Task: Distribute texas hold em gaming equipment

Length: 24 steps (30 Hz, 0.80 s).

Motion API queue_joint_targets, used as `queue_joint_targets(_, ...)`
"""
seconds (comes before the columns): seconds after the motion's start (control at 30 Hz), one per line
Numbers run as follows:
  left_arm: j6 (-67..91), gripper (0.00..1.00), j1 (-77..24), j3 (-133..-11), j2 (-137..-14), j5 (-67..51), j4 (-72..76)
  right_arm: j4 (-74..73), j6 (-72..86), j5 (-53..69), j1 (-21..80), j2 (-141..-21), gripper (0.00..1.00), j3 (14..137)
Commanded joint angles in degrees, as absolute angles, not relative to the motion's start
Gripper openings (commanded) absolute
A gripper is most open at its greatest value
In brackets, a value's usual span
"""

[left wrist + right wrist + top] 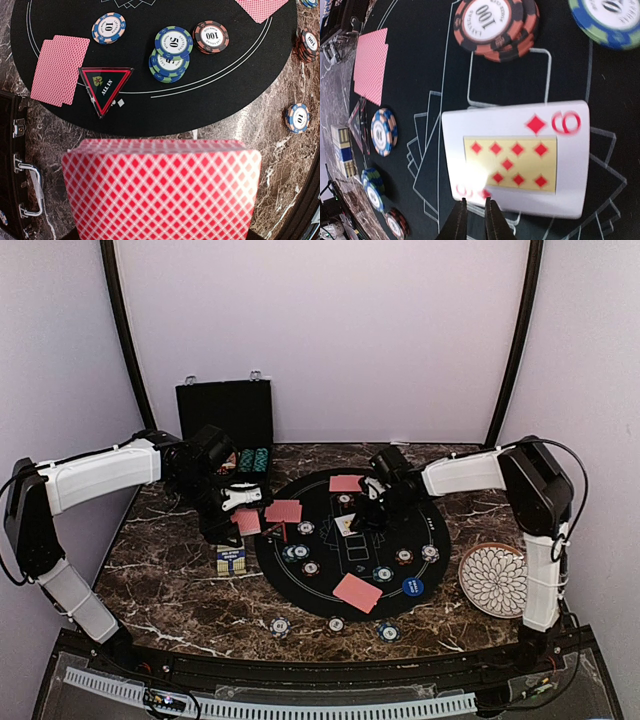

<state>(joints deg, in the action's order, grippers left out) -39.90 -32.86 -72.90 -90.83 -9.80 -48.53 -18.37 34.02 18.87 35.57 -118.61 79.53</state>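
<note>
A deck (160,190) of red-backed cards fills the bottom of the left wrist view. The left claw (243,510) is closed tight on it. Just above the deck, on the black mat (235,55), lies a triangle token (105,87) marked ALL IN, its point toward the deck. It sits just beside a pair of cards (57,70) lying face down at left centre. Further up are a 10 chip (108,28), two overlapping 50 chips (172,50) and, beside them, a 100 chip (210,36).

In the right wrist view a nine of diamonds (515,160) shows face up at frame centre. Its lower edge has been let go by the slightly parted, opening fingers of the right claw (477,220). Whether the card touches the mat I cannot tell.

From above, the left claw is at the mat's upper left edge and the right claw is near its centre. A blue disc (413,587) sits at the mat's lower right. Three chips (336,624) lie on the counter (180,590) below the mat. A plate (493,580) stands at lower right and a black case (225,415) at upper left.
</note>
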Motion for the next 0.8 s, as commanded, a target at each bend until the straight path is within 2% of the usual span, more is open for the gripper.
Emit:
queue_joint_targets(0.0,-40.48,0.0,-32.96,-72.67,-88.47,-10.26,-49.38,-18.23,32.47,16.34,36.1,-111.52,0.16,74.67)
queue_joint_targets(0.77,-40.09,0.0,-32.91,-72.69,-88.34,-10.63,-49.57,-20.68,33.1,14.31,42.16,-100.91,0.13,54.29)
